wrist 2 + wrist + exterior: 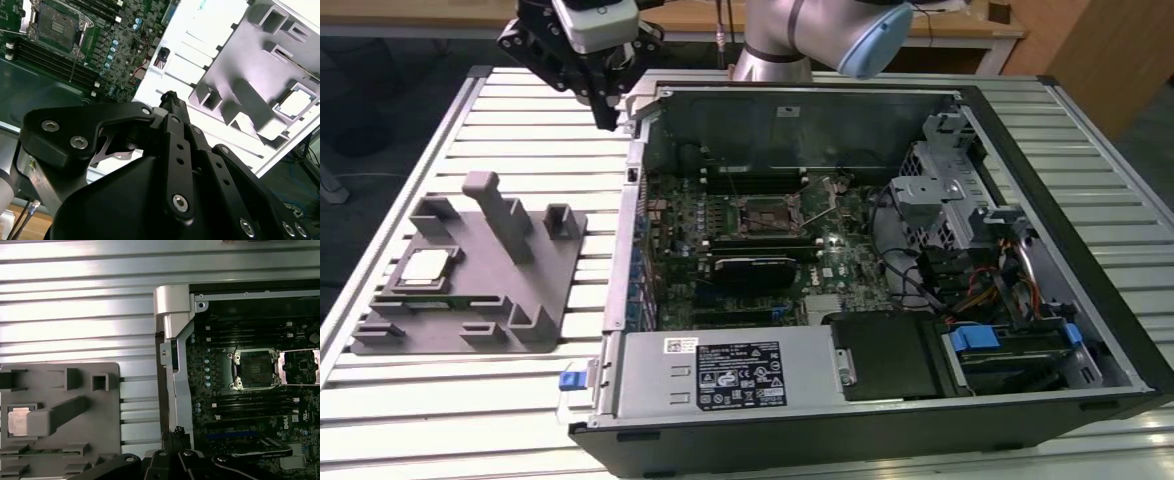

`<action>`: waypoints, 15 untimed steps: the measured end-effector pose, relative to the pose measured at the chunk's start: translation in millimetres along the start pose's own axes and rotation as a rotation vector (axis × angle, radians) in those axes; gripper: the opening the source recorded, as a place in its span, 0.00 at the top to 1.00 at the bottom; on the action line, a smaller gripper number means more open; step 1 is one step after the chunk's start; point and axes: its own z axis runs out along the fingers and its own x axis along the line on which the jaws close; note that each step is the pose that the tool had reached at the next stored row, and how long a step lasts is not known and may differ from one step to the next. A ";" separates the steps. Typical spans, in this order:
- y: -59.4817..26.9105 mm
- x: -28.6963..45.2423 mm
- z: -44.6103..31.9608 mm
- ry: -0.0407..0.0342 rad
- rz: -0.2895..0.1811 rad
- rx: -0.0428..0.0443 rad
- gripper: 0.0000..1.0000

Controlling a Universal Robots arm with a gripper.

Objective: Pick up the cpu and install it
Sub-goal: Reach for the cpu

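Observation:
The cpu, a small silver square with a pale rim, lies flat in a pocket of the grey holder on the exterior view's left; both wrist views show the cpu too. My gripper hangs high over the slatted table beside the case's far left corner, well away from the cpu. Its fingers meet at one point, shut and holding nothing, and the tips of the gripper appear in both wrist views. The motherboard socket stands uncovered, its retention frame swung open.
The open computer case fills the table's middle and right, its metal wall rising between my gripper and the motherboard. A tall post sticks up from the grey holder near the cpu. Drive cages and cables crowd the case's right.

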 end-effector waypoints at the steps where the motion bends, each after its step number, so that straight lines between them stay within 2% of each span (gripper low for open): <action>1: -0.1 1.2 0.0 0.0000 0.000 -0.0001 0.89; 15: -1.2 15.4 -0.4 0.0000 0.000 0.0000 0.89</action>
